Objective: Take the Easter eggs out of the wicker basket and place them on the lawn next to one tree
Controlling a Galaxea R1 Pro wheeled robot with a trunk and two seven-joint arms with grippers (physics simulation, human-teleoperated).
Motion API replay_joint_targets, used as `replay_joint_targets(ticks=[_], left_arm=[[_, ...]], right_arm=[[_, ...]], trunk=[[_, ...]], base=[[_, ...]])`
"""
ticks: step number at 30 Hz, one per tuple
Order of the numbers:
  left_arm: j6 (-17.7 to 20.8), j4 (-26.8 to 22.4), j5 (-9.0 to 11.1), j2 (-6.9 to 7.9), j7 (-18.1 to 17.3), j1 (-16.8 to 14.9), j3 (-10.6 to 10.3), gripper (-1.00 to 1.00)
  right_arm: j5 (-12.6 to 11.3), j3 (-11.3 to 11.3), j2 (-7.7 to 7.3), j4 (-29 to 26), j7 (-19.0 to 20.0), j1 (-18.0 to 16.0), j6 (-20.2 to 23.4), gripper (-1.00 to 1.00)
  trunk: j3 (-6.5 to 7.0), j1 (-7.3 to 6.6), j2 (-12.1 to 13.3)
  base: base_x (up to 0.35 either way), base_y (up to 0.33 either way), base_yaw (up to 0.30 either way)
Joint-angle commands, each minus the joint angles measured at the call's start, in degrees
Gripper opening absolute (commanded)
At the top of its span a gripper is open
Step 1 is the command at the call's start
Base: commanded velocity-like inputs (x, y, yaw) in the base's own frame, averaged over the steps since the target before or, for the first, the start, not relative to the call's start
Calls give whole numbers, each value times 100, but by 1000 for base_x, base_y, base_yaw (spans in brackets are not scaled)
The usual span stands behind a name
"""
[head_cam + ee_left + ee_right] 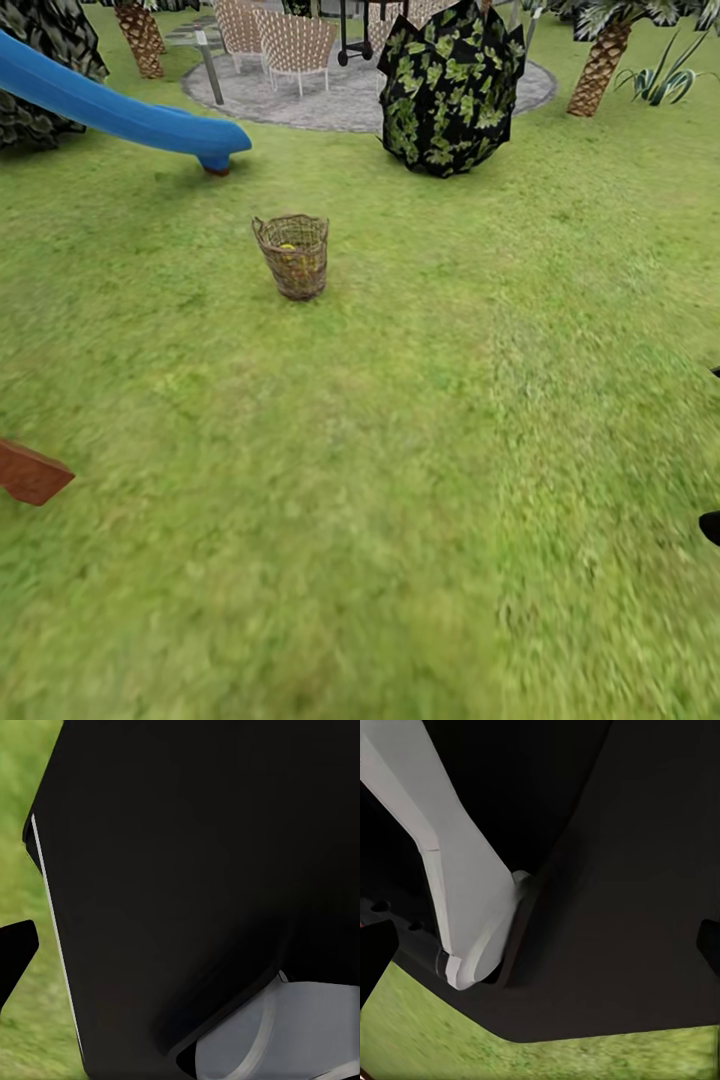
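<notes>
The wicker basket (291,256) stands upright on the lawn (400,450), ahead and a little left of centre. A speck of yellow, one Easter egg (288,246), shows inside its rim; the other eggs are hidden by the weave. Dark foliage speckled with pale green (450,90) rises behind the basket to the right, its trunk hidden. My right gripper (541,945) is open, with one black fingertip at each edge of the right wrist view, against my dark body. My left gripper (180,960) shows one spread fingertip (15,960) over grass and holds nothing.
A blue slide (120,110) ends at the far left. The grey gravel circle (330,100) with wicker chairs (295,45) lies behind. Scaly palm trunks (600,65) stand at the back corners. A brown wooden corner (30,472) juts in at the left.
</notes>
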Motion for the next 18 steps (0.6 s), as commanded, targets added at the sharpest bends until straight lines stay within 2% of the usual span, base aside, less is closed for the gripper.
replay_joint_targets(ticks=[1, 18], left_arm=[[-19, 1, 20, -1, 10, -2, -16, 100], [-19, 1, 20, -1, 10, -2, -16, 100]], right_arm=[[60, -14, -2, -16, 23, 2, 23, 100], [60, -18, 0, -16, 23, 2, 23, 100]], trunk=[[-3, 3, -1], [-3, 3, -1]], base=[[338, 25, 0], [341, 3, 0]])
